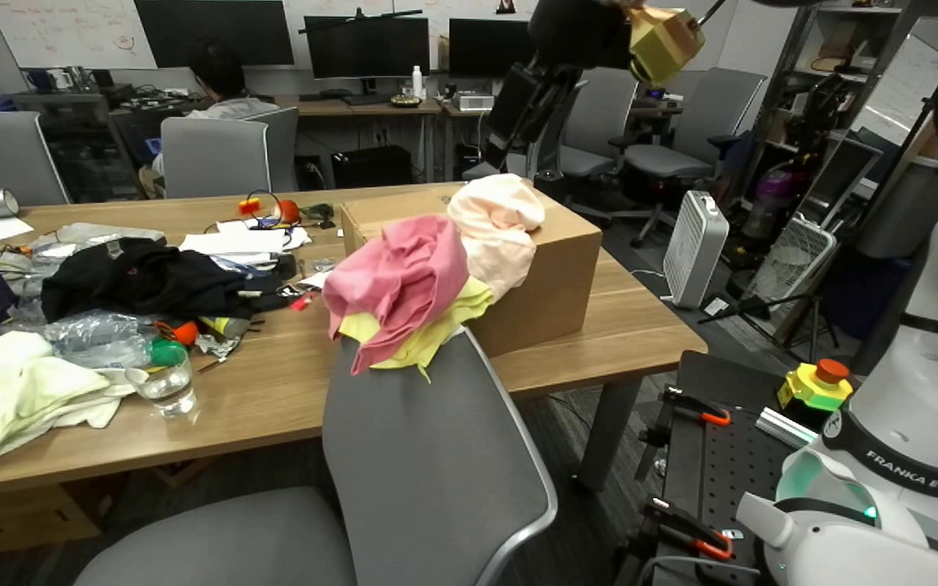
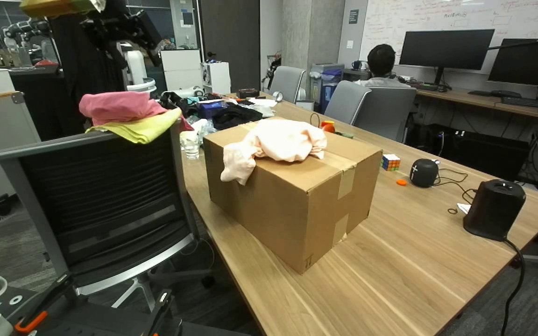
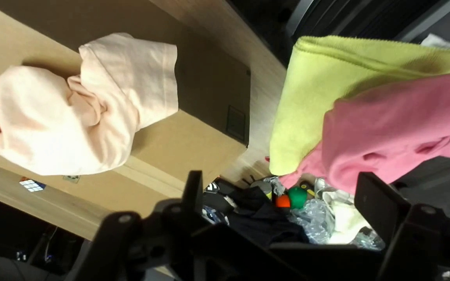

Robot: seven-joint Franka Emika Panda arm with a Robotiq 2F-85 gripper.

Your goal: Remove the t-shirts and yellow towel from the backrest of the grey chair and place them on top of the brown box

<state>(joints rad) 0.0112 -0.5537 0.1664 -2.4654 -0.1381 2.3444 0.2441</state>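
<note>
Wrist view: peach t-shirt [image 3: 65, 105], one, bunched, lower than the hand [image 3: 281, 187] and off to its left in that picture. It rests on the brown box [image 3: 193, 144], with one part hanging over the edge on the chair side; most of its bulk lies on the flat top, which probably keeps it from slipping off. Judged as placed.

Pink t-shirt [image 3: 397, 121], one, crumpled, lower than the hand and off to its right in the same view. It lies on the yellow towel [image 3: 311, 97], one, draped over the top edge of the backrest of the grey chair [image 1: 436, 439]. With the towel trapped beneath, the pink piece seems the one to lift first; it could drag the towel along.

Worktop [image 1: 640, 342], wood-topped, lower than the hand, carrying the box. Farther from the hand on the same surface: black garment [image 1: 135, 277], pale green cloth [image 1: 29, 382], drinking glass [image 1: 168, 391]; by the task sentence, none belongs to the set to be moved.

Hand: fingers spread wide, nothing between them, apart from all cloth. It hangs higher than box and chair, fingers slanting downward in both exterior views. Arm [image 1: 909, 407]: white, base and some links in sight, the rest out of frame. The raised pose would suit an approach to the pink t-shirt.
</note>
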